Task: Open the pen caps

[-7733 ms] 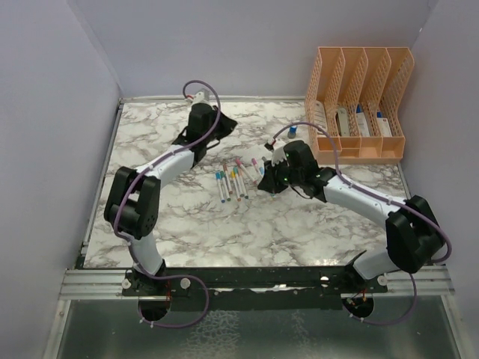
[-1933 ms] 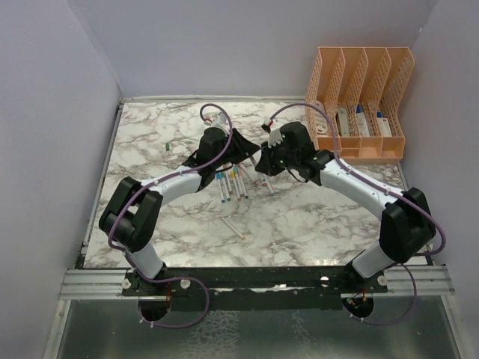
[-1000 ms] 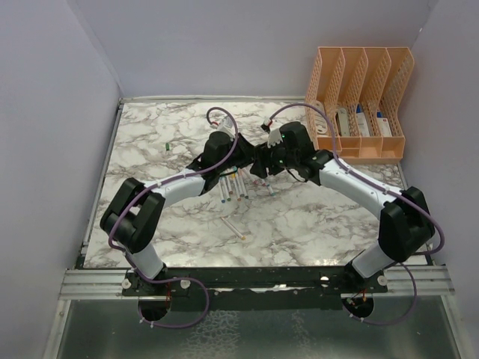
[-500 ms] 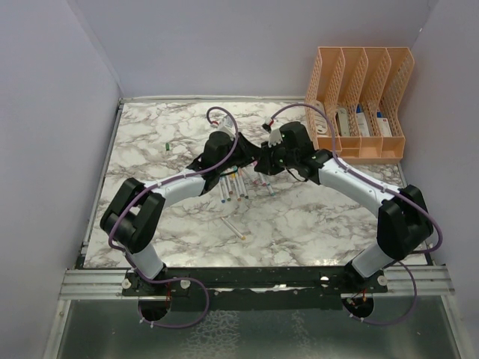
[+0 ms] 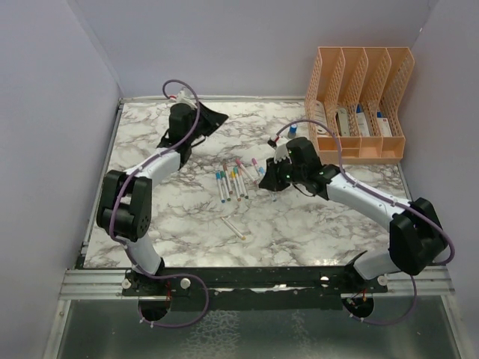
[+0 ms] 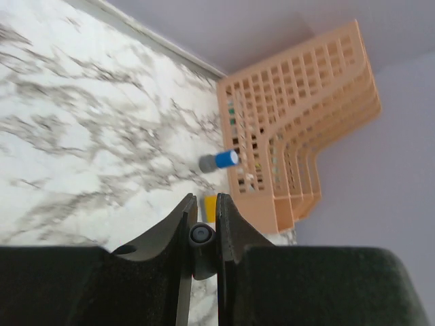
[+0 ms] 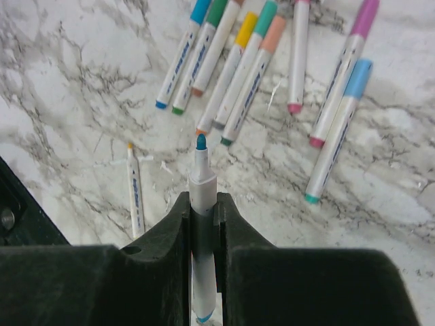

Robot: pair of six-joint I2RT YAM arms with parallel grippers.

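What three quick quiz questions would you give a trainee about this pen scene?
1. Multiple choice: the pen in the right gripper is A) capped, B) uncapped, C) lying on the table.
2. Short answer: on which side of the pen cluster does the lone pen lie, near or far?
3. True or false: the left gripper is wide open.

Key
1. B. Its blue tip is bare.
2. The near side.
3. False. It is nearly shut on a small round thing, likely a cap.
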